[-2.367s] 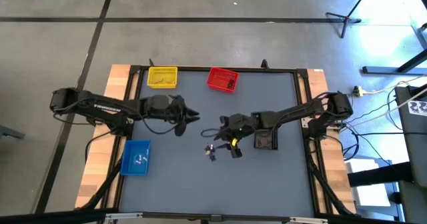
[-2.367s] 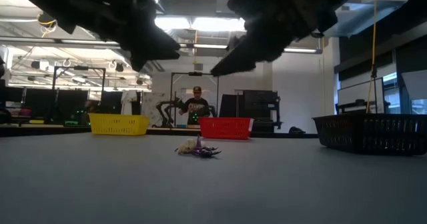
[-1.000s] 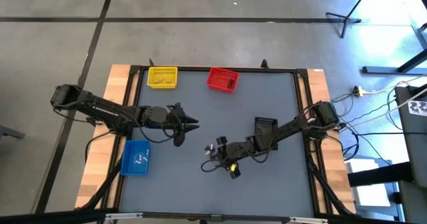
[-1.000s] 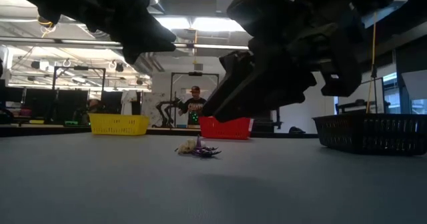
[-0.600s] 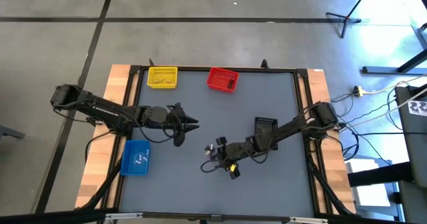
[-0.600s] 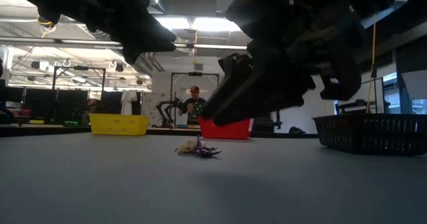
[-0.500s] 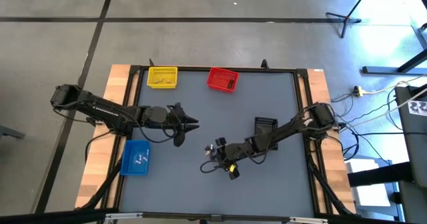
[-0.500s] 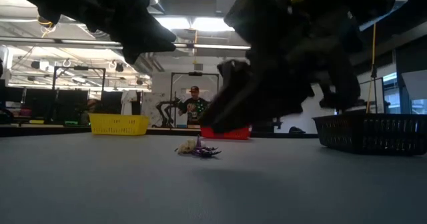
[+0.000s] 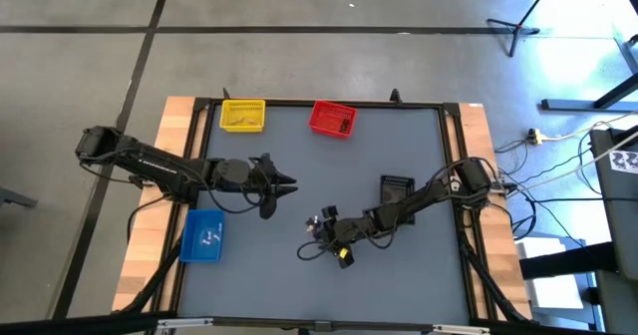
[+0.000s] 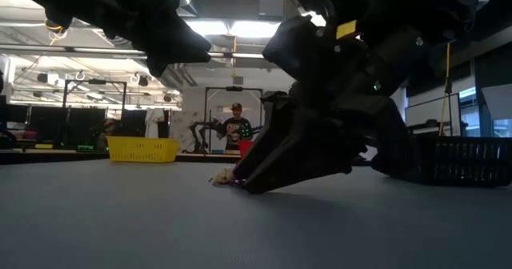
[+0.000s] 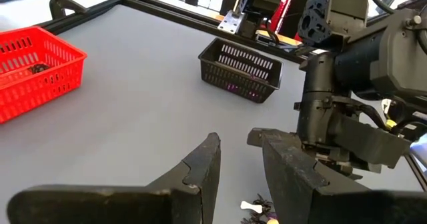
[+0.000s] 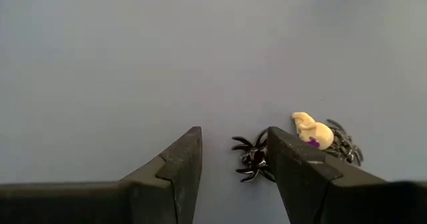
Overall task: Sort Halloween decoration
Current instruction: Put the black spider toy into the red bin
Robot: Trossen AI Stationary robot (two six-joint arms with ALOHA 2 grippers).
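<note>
Low over the surface (image 9: 259, 275), my right gripper (image 12: 233, 161), jaws open and empty, sits beside the spider (image 12: 253, 159); shift sideways before closing.

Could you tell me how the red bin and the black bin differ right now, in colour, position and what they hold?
The red bin is bright red and stands at the table's far edge beside the yellow bin; the black bin is dark and stands nearer the middle, next to the right arm. The red bin holds something small and dark; the black bin shows a purple bit inside. Both are small rectangular slatted baskets, open at the top.
</note>
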